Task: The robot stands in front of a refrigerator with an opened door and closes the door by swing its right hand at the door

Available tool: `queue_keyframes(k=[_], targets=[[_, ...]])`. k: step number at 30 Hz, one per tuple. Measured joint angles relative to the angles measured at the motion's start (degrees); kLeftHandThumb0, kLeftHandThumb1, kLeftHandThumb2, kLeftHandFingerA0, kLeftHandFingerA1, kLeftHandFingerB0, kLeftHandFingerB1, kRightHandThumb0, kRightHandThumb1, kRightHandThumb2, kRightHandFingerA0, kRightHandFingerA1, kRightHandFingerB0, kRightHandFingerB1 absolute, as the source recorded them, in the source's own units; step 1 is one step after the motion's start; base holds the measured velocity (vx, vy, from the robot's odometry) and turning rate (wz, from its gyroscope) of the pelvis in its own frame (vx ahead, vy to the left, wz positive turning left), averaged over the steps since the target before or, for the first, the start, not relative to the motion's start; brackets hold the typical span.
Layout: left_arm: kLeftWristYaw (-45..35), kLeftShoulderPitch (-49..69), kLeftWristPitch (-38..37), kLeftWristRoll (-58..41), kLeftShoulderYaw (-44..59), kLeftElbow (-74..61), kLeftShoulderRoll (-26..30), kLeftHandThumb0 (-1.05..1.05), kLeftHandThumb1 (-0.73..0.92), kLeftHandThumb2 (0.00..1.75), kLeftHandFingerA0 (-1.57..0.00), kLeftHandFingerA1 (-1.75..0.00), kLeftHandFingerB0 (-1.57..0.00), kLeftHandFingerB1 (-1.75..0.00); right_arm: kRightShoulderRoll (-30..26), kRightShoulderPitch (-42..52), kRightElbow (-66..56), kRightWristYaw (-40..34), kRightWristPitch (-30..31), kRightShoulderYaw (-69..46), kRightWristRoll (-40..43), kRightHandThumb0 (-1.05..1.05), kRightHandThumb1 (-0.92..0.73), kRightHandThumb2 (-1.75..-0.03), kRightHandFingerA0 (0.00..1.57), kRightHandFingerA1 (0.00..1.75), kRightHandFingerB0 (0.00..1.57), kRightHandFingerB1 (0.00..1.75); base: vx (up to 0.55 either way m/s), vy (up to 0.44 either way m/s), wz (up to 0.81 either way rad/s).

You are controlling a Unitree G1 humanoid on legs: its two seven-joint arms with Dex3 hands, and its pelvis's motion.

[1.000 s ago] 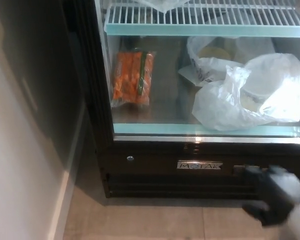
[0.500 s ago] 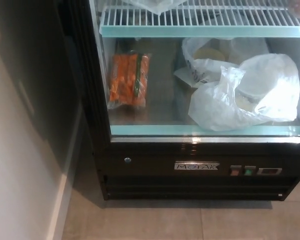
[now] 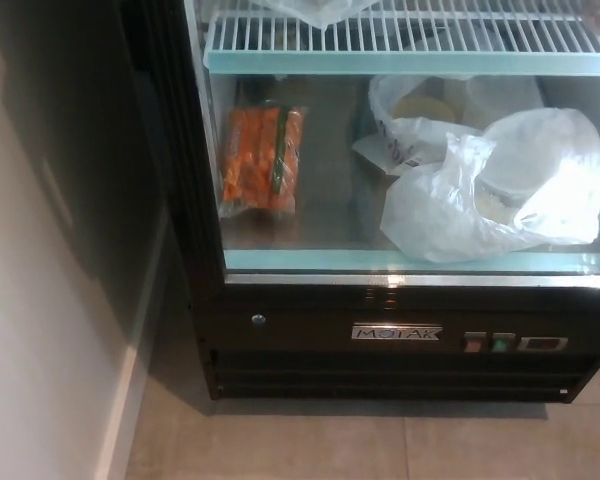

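Tiled floor and the fridge showed, neither hand was visible, so a blind swing could've missed the door.

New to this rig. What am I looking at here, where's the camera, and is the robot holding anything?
This is a single picture from a camera on a humanoid robot's head, looking down and forward. It faces the bottom of a black refrigerator with a small nameplate and a few indicator buttons on its lower panel. On the bottom shelf lie a bag of carrots on the left and white plastic bags on the right, with a wire rack shelf above them. A pale wall runs along the left, and the floor is tiled. Neither robot hand shows in this view, so nothing is seen being held. The door itself is hard to make out here.
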Motion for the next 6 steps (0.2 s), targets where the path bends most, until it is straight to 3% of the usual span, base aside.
queue_keyframes(k=[6], targets=[[0.0, 1.2, 0.0, -0.1, 0.4, 0.0, 0.0, -0.42, 0.74, 0.62, -0.48, -0.38, -0.44, -0.36, 0.0, 0.4, 0.3, 1.6, 2.6, 1.4, 0.2, -0.47, -0.73, -0.62, 0.54, 0.38, 0.51, 0.37, 0.00, 0.000, 0.00]])
